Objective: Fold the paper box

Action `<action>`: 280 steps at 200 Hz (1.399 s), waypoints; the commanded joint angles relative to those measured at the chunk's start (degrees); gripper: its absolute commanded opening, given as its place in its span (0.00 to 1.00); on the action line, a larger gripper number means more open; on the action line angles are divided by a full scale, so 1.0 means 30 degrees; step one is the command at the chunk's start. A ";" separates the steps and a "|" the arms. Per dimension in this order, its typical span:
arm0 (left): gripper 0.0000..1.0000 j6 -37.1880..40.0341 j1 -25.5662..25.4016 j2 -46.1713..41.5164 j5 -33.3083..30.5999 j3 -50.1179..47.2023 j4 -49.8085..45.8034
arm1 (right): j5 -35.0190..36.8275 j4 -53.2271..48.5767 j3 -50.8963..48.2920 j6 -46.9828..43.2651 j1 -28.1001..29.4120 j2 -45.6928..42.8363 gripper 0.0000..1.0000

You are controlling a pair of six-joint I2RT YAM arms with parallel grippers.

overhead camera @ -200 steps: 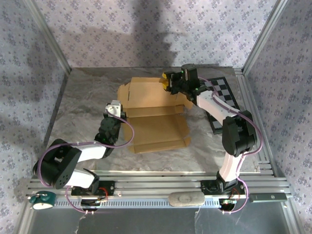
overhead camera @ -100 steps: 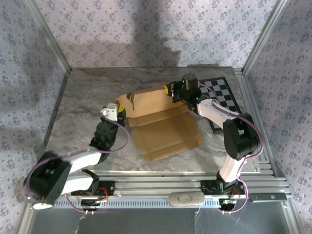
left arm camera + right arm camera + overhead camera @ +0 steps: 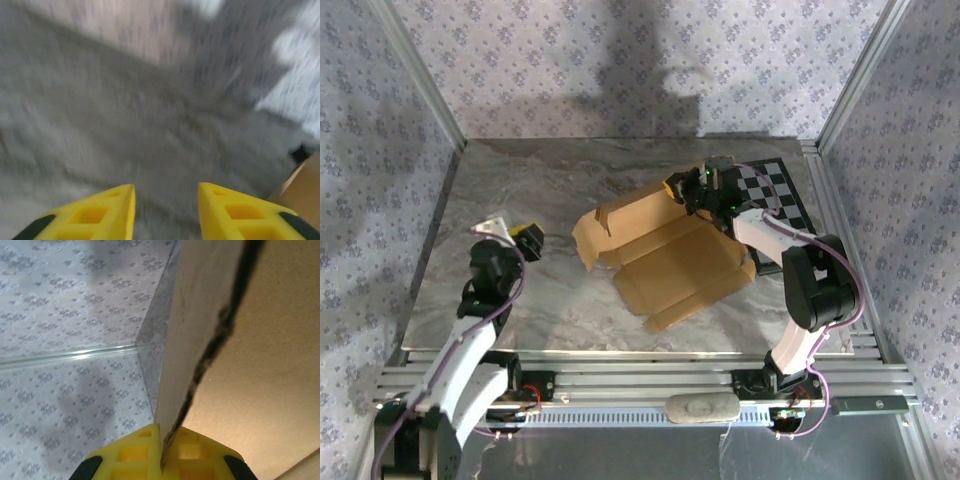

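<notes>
the box [image 3: 675,265] lies half-open in the middle of the worktop [image 3: 520,180], back flap raised. the right claw [image 3: 680,188] is clenched on that flap's edge. the left claw [image 3: 529,240] hangs released near the left edge, apart from the box. likely next: tip the flap forward while the left pins the base.

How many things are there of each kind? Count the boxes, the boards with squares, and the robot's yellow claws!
paper box: 1
checkerboard: 1
yellow grippers: 2 (left gripper, right gripper)
Total: 4
</notes>
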 commanded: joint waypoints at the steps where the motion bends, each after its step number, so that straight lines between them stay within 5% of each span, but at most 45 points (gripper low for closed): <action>1: 0.34 -0.0376 0.0068 0.0756 0.3174 -0.0259 0.0926 | -0.1976 0.2166 -0.0442 -0.1916 -0.0610 -0.0204 0.00; 53: 0.19 0.2504 -0.1885 0.4296 0.3300 -0.0973 0.5276 | -0.4461 0.1950 0.0323 -0.2133 -0.1519 0.0870 0.00; 171: 0.39 0.5791 -0.4826 0.7704 0.4684 0.0518 0.6584 | -0.5454 0.0286 0.1399 -0.2747 -0.1932 0.1620 0.00; 280: 0.45 0.7279 -0.6342 0.8058 0.4826 0.0011 0.8496 | -0.5865 0.0190 0.2052 -0.2914 -0.2040 0.1913 0.00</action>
